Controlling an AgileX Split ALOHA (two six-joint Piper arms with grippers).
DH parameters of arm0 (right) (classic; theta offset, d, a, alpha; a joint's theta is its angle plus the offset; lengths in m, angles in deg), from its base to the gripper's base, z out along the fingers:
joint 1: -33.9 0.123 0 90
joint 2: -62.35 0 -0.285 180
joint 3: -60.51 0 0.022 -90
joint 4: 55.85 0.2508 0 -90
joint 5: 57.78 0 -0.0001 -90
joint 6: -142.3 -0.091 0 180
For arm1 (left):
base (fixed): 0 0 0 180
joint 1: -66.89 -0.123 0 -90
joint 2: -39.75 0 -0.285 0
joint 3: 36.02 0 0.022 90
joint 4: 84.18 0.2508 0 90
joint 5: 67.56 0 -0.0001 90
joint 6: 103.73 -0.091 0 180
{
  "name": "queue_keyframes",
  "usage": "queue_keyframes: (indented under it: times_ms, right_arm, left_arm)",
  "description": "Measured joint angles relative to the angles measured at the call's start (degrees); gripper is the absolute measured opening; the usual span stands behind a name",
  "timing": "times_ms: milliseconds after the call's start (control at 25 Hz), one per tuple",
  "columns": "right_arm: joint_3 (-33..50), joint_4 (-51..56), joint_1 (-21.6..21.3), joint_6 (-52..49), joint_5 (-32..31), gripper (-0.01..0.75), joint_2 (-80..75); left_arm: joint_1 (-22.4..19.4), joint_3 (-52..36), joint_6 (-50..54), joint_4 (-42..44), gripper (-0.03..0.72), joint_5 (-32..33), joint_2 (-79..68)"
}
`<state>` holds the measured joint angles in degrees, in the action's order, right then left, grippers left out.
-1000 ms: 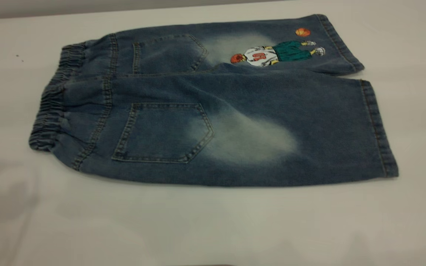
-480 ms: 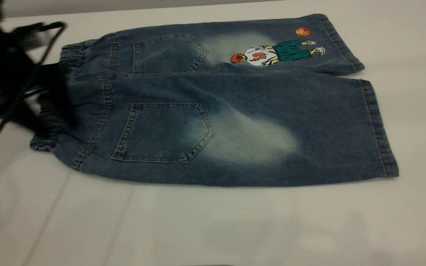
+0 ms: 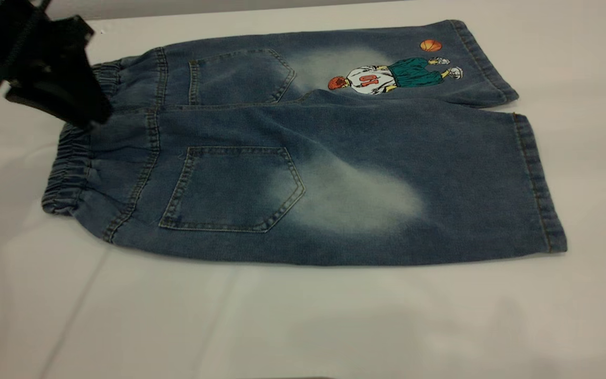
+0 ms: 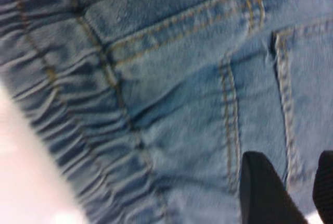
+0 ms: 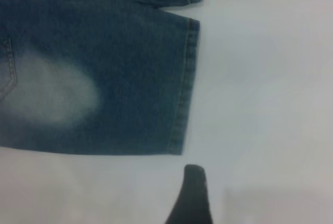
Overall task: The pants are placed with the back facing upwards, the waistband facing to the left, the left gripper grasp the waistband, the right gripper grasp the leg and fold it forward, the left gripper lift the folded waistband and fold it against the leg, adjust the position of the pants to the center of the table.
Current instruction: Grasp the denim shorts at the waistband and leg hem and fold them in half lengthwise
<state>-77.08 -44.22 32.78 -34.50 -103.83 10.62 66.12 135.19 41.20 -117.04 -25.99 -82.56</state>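
Note:
The pants [image 3: 334, 158] lie flat on the table [image 3: 334, 326], back pockets up, with the waistband [image 3: 69, 163] toward the left. My left gripper [image 3: 88, 117] hangs over the far half of the waistband, its tips at the band. In the left wrist view the left gripper [image 4: 294, 182] is open, over denim beside the ruffled waistband [image 4: 62, 104], with nothing held. The leg [image 3: 466, 184] without print lies nearest, hem at the right. In the right wrist view one finger [image 5: 192, 193] of my right gripper shows above bare table, just off the leg's [image 5: 130, 78] hem corner, with no other finger near it.
The other leg, with a basketball-player print [image 3: 387, 76], lies at the far side. White tabletop surrounds the pants, widest along the near edge. A shadow falls on the table at the left [image 3: 13, 221].
The left gripper came in from the left and now sits higher and farther back over the waistband. The pants have not moved.

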Motion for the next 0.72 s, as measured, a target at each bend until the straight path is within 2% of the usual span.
queue_keyframes:
  times_ms: [200, 520, 720]
  right_arm:
    - [0.0, 0.0, 0.0, 0.0, -0.05, 0.547, 0.0]
    - [0.0, 0.05, 0.0, 0.0, -0.46, 0.547, 0.0]
    - [0.0, 0.05, 0.0, 0.0, -0.58, 0.547, 0.0]
  left_arm:
    - [0.0, 0.0, 0.0, 4.08, 0.234, 2.87, 1.56]
    - [-0.06, 0.13, -0.23, 5.61, 0.238, -3.57, 1.6]
    - [-0.05, 2.11, -0.23, 9.37, 0.242, -2.15, 2.06]
